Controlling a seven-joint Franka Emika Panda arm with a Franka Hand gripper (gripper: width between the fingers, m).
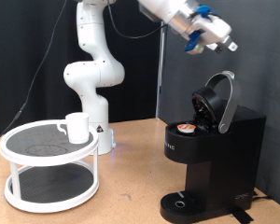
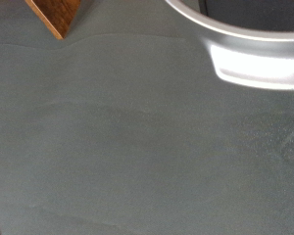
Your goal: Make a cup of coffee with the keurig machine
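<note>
While keurig machine (image 1: 207, 149) at lower right stands lid-up, pod (image 1: 185, 129) seated, cup (image 1: 77, 127) sits on white rack (image 1: 49, 173), lower left. Gripper (image 1: 230, 45) upper right, empty; fingers wide open. Brewing undone.

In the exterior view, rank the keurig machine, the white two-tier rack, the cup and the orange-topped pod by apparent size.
1. keurig machine
2. white rack
3. cup
4. orange-topped pod
</note>
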